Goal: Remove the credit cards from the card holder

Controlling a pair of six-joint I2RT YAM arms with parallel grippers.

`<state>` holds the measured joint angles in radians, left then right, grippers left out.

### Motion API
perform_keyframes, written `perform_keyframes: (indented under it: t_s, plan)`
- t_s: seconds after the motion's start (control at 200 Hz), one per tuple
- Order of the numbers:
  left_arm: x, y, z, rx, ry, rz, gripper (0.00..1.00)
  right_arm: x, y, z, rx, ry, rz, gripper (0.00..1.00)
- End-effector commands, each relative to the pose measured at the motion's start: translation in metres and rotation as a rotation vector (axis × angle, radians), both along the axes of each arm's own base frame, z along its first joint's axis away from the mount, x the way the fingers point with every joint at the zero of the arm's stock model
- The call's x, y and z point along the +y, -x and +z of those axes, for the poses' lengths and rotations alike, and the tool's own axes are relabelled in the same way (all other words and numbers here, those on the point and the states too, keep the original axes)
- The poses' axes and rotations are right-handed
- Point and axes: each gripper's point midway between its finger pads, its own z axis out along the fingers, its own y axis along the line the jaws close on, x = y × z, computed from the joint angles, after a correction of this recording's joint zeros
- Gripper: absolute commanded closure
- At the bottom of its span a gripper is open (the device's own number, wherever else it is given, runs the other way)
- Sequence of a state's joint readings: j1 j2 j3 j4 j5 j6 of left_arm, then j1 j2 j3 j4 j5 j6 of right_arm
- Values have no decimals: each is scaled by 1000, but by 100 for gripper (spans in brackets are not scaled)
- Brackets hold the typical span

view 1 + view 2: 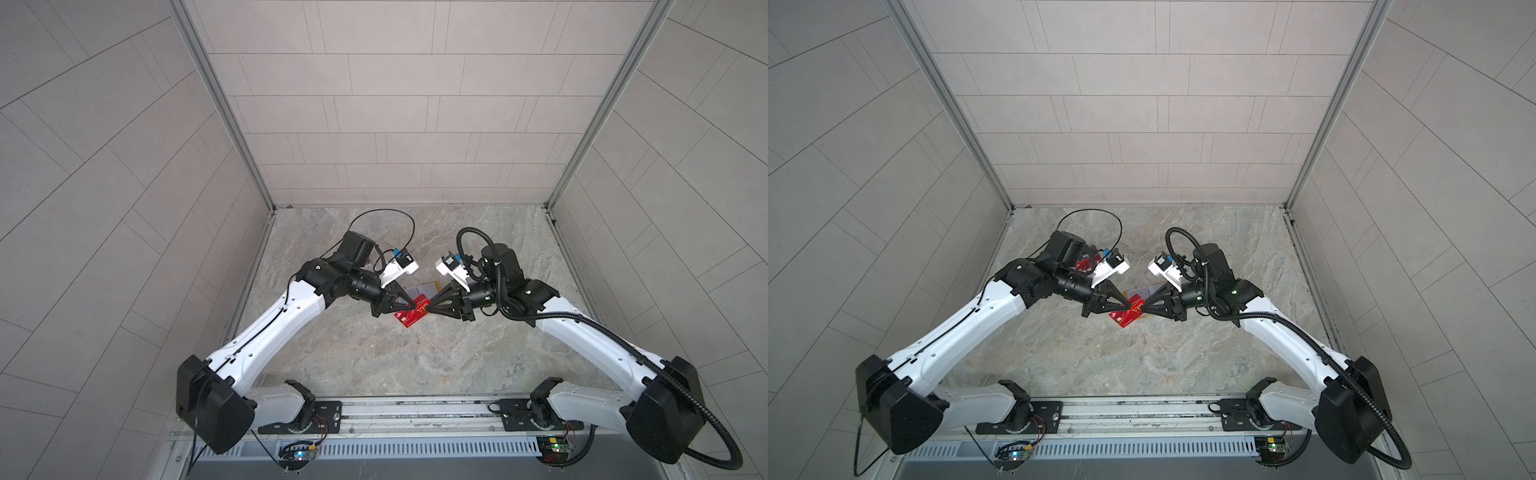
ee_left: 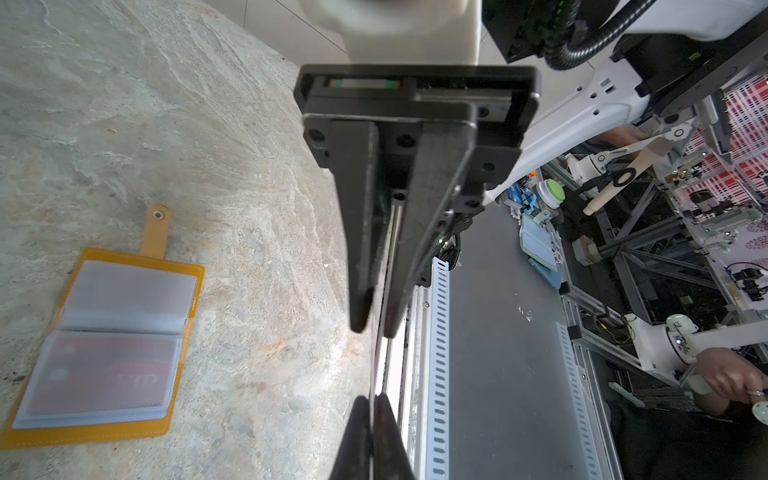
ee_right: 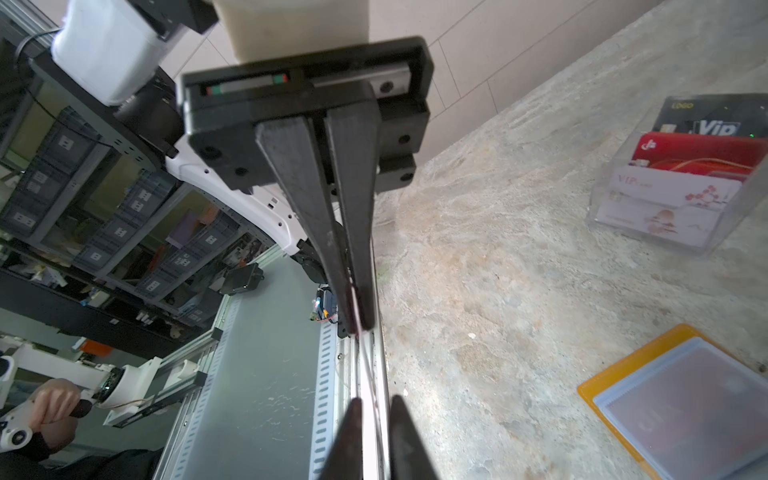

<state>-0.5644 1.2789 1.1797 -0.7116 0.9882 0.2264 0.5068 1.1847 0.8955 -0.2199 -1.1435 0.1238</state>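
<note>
A red credit card (image 1: pixel 411 318) hangs in the air between both grippers, above the marble table. My left gripper (image 1: pixel 415 308) is shut on one end of it; in the left wrist view the card (image 2: pixel 379 361) shows edge-on in the pinched left gripper (image 2: pixel 374 400). My right gripper (image 1: pixel 429 310) stands open around the other end, and the card's edge (image 3: pixel 365 370) runs free through the gap of the right gripper (image 3: pixel 374 401). The yellow card holder (image 2: pixel 183 299) lies open on the table below, with another red card (image 2: pixel 108 378) in a clear sleeve.
A clear acrylic box (image 3: pixel 648 232) stands on the table past my left arm, holding a black Vip card (image 3: pixel 715 124), a red card (image 3: pixel 698 151) and white cards. The table's front rail (image 1: pixel 415 409) runs between the arm bases. Tiled walls close in the back and sides.
</note>
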Motion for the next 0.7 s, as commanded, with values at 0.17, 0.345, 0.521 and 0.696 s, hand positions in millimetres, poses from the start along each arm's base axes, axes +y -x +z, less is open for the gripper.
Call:
perform_keyframes:
  t_s: [0.17,0.345,0.521,0.696]
  plan:
    - [28,-55,-3,-151,-112,245,100,-17,-25,-7,-133,144,-182,43]
    - [77,-101,-22,-299,-361,393,100,-28,-39,-16,-152,213,-281,40]
    - [116,-132,-40,-387,-566,351,100,-34,-48,-22,-166,253,-334,39]
    - [145,-166,-47,-500,-686,287,100,-36,-49,-26,-168,269,-343,38]
